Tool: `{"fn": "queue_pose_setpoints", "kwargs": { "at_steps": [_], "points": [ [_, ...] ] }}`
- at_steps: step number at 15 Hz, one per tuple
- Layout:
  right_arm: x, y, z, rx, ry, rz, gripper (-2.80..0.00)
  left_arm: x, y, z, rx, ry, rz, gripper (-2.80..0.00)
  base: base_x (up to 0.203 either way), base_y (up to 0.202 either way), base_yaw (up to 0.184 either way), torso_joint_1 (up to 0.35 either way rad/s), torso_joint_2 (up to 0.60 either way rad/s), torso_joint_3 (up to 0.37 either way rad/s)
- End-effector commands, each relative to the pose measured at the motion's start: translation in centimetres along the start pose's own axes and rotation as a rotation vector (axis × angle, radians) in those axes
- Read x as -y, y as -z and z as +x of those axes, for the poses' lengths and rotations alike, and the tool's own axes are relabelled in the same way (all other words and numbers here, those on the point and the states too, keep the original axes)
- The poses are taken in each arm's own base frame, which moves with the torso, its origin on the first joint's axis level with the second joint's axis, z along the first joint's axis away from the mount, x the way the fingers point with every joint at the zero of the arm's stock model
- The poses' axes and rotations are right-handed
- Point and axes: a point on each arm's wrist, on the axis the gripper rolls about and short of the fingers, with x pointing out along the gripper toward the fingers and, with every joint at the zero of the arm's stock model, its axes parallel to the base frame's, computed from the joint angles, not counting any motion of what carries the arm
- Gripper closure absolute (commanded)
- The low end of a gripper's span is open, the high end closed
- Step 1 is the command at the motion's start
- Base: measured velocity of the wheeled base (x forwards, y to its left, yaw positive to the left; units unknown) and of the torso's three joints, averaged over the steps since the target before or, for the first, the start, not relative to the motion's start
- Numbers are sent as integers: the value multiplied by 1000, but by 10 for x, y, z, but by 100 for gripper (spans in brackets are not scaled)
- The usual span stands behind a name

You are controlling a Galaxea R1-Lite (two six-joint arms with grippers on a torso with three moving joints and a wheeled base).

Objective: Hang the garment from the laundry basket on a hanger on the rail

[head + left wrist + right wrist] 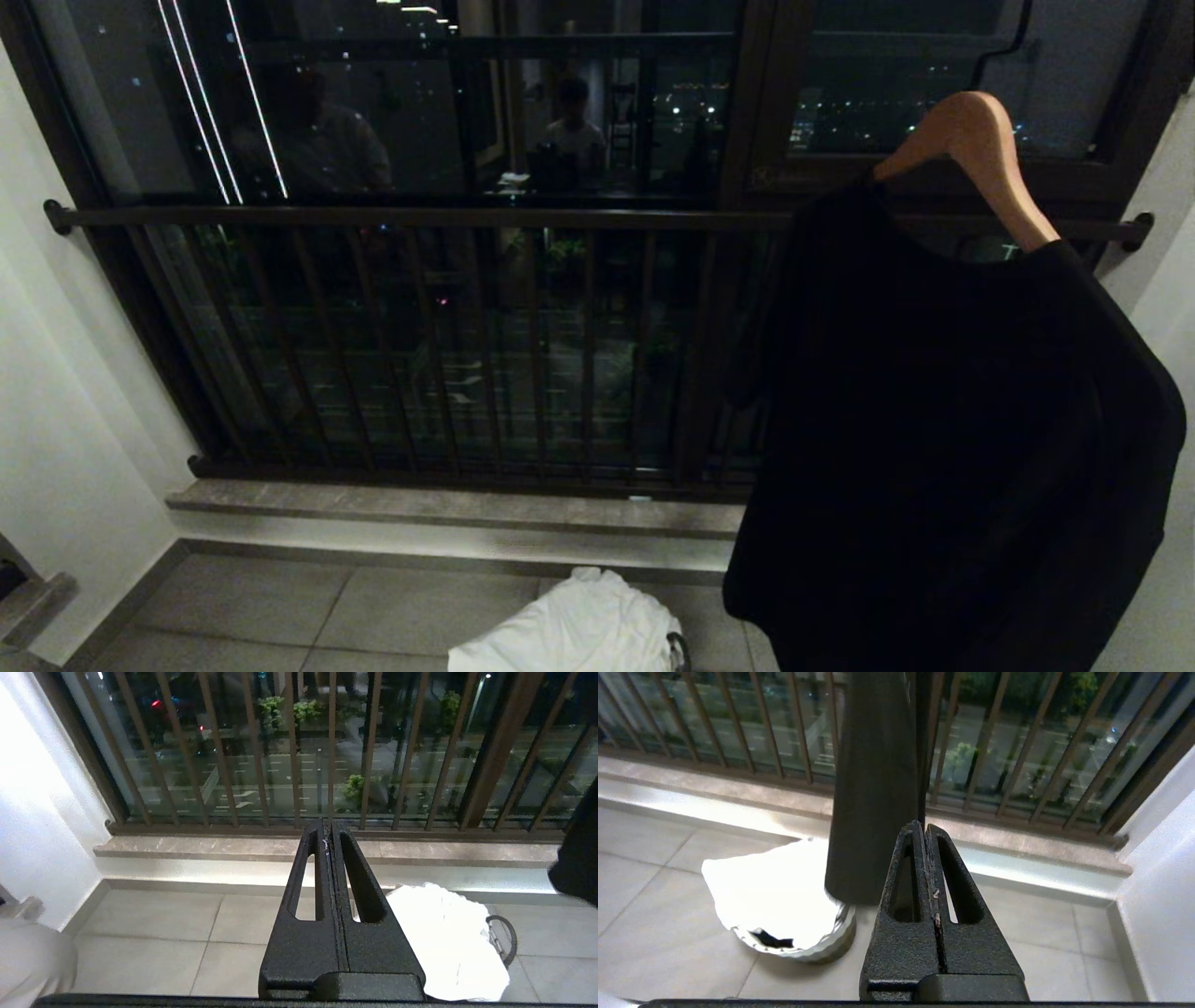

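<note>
Both grippers are pressed together and hold nothing: the right gripper [926,833] and the left gripper [327,828]. A black shirt [943,448] hangs on a wooden hanger [976,154]. White clothes [574,621] cover the laundry basket [810,947] on the floor below.

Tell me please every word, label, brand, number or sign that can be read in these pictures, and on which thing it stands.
None can be read.
The black garment, the wooden hanger, the white cloth over the laundry basket and both grippers show no print.
A faint mark on the window frame is too dim to read.
</note>
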Motion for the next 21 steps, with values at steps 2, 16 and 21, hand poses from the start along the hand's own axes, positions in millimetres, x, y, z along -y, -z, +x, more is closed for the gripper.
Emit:
{"fn": "queue_pose_setpoints", "kwargs": {
  "at_steps": [2,16,21],
  "points": [
    [0,19,8,57,21,-5,0,0,2,1,-7,-2,-1,0,3,47,-1,0,3,1],
    [2,27,15,66,91,-49,0,0,2,1,-9,0,-1,0,0,191,-1,2,2,3],
    [2,27,15,64,90,-48,0,0,2,1,-9,0,-1,0,0,198,-1,0,4,2]
  ]
}}
